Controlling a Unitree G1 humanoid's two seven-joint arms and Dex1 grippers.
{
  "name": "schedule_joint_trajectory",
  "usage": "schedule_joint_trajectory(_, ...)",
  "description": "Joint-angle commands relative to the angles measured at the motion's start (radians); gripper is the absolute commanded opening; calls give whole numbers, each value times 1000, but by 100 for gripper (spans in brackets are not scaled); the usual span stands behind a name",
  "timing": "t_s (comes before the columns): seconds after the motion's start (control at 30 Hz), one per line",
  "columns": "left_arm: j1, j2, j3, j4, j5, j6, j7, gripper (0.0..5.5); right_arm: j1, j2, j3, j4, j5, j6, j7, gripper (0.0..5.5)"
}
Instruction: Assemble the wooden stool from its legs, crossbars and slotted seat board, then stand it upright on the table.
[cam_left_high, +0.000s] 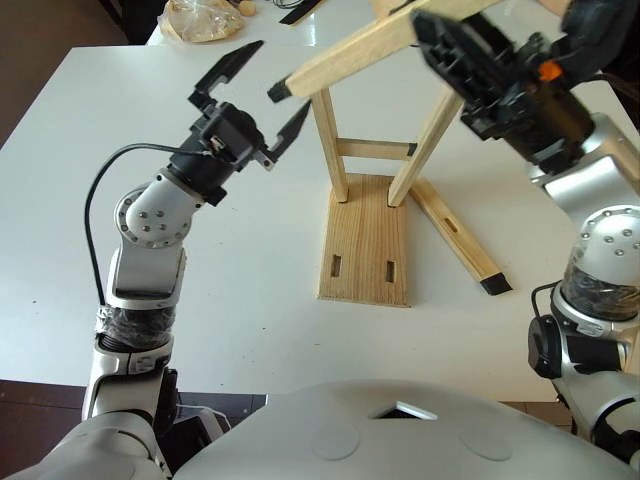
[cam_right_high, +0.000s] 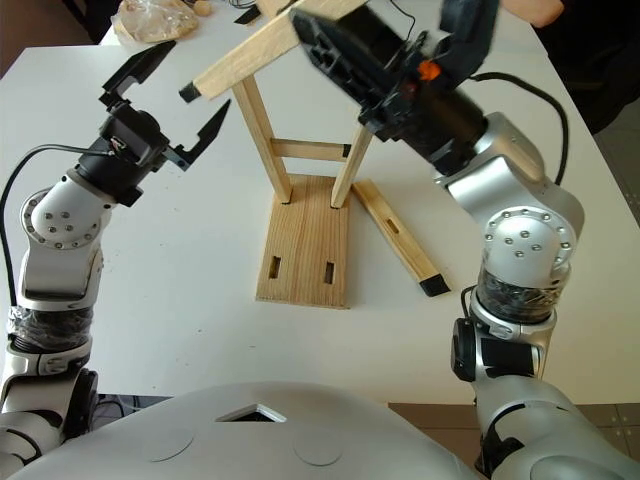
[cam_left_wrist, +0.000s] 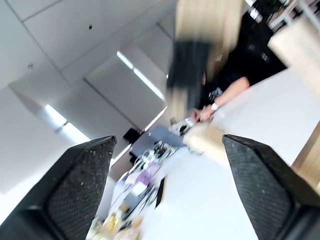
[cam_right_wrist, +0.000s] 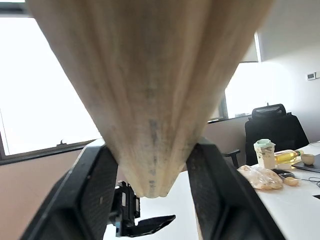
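The seat board lies flat at the middle of the table. Two upright legs stand in its far slots, a crossbar spanning between them. Just right of the board, a loose leg lies on the table, angled toward the near edge. Above the standing pair, a raised leg slants from the right gripper down to the left gripper, ending between its spread fingers. A plastic bag lies farther back.

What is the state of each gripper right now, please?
Left gripper: open, holding nothing.
Right gripper: shut on the raised wooden leg.
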Motion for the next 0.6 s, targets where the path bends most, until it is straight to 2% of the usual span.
schedule_joint_trajectory(0.03, 73, 37, 31, 99, 54, -91, 23, 389, -26, -86, -21, -2, -17, 14, 48, 200)
schedule_joint_trajectory(0.17, 84, 26, 24, 119, 61, -97, 36, 389, 41, -189, -9, -44, -64, 27, 171, 200)
schedule_joint_trajectory(0.4, 90, 12, 9, 73, 73, -68, 48, 389, 154, -348, -53, -106, -10, 90, 348, 200)
schedule_joint_trajectory(0.6, 112, 5, 2, 57, 87, -50, 50, 389, 315, -467, 3, -130, -255, 4, 523, 200)
